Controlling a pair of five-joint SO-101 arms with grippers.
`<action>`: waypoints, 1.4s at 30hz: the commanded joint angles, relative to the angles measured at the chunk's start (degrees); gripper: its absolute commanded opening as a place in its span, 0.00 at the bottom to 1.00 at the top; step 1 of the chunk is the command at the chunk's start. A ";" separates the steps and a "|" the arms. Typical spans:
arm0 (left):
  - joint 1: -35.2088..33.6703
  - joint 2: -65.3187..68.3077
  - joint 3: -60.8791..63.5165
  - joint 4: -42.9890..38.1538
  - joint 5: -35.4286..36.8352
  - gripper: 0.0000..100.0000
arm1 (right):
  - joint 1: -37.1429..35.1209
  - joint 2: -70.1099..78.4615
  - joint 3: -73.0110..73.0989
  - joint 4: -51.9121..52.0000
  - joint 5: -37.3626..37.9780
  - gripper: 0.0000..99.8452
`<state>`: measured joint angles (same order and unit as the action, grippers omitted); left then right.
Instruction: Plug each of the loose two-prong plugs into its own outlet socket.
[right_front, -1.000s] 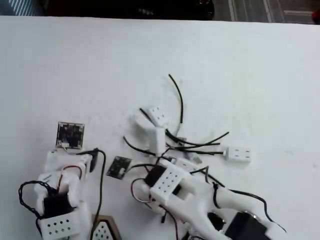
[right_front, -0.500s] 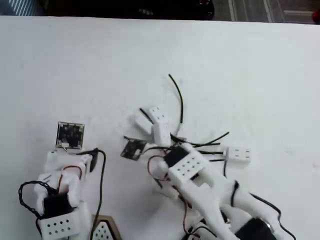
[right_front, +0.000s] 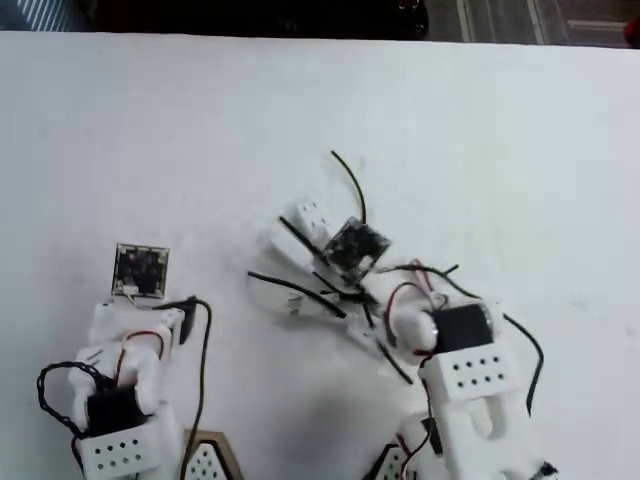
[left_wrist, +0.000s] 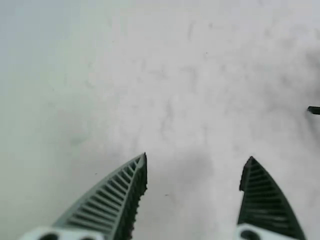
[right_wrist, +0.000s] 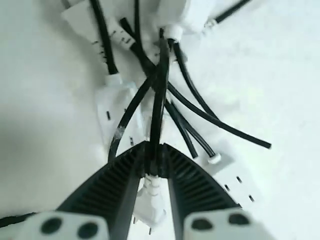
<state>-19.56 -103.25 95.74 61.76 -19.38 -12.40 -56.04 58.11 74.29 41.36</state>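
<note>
Right gripper (right_wrist: 155, 148) on cord (right_wrist: 150, 201) — cords (right_wrist: 200, 111) close around

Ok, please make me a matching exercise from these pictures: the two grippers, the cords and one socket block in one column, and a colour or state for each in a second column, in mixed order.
Column A
1. left gripper
2. right gripper
3. cords
4. socket block

Column B
a. black, crossing one another
b. open over the table
c. white, slots facing up
d. shut on a black cord

Pairs: 1-b, 2-d, 3-a, 4-c
</note>
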 joint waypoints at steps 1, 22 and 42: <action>-0.40 -0.66 -0.35 -1.23 -0.62 0.29 | 8.13 -2.24 -1.05 -0.04 1.32 0.02; -0.40 -0.66 -0.26 -1.05 -0.62 0.29 | 41.63 3.03 -2.64 -17.19 13.01 0.02; -0.40 -0.66 0.26 -1.23 -0.62 0.29 | 45.93 21.41 -9.41 -12.09 12.84 0.13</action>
<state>-19.56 -103.25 96.35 61.76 -19.38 33.14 -34.95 51.25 57.85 54.02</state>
